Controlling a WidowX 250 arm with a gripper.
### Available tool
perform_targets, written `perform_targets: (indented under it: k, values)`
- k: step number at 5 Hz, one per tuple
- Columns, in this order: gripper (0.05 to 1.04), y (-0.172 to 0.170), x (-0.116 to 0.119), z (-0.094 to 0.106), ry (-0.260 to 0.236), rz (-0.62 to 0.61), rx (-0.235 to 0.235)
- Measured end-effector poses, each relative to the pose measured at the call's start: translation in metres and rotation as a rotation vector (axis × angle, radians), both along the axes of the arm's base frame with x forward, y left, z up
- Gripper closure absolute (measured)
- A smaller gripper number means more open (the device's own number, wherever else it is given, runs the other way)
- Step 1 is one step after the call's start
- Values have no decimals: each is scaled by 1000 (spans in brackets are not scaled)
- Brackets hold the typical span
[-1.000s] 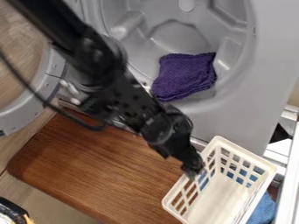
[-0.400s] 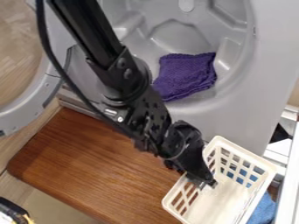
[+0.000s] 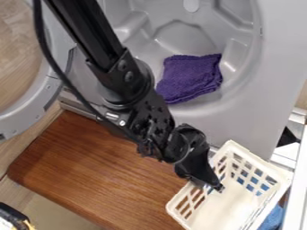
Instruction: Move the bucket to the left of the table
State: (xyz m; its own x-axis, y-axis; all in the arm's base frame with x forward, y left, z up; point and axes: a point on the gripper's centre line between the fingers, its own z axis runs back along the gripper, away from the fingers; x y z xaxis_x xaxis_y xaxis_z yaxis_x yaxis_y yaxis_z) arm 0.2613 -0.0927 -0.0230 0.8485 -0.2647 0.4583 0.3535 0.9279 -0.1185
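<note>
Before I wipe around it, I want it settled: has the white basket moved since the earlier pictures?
Yes, slightly: the white basket's upper end has shifted right against the gray machine front, while its lower-left corner looks unchanged.

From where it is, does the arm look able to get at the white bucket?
Probably yes: the end effector is right at one long side of the white bucket, and nothing visible stands between them.

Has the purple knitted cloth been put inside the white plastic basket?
No, the purple knitted cloth lies in the grey machine's round opening, away from the white plastic basket.
</note>
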Motion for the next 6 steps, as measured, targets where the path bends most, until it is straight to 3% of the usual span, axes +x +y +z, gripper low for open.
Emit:
perform_targets:
  k: [1,3,4,6]
  values:
    - [995,5,0,13,-36,5,23]
    - [995,11,-4,73,-124,-7,35]
    - [996,36,-6,98,-153,42,72]
    - [996,114,-7,93,-76,221,153]
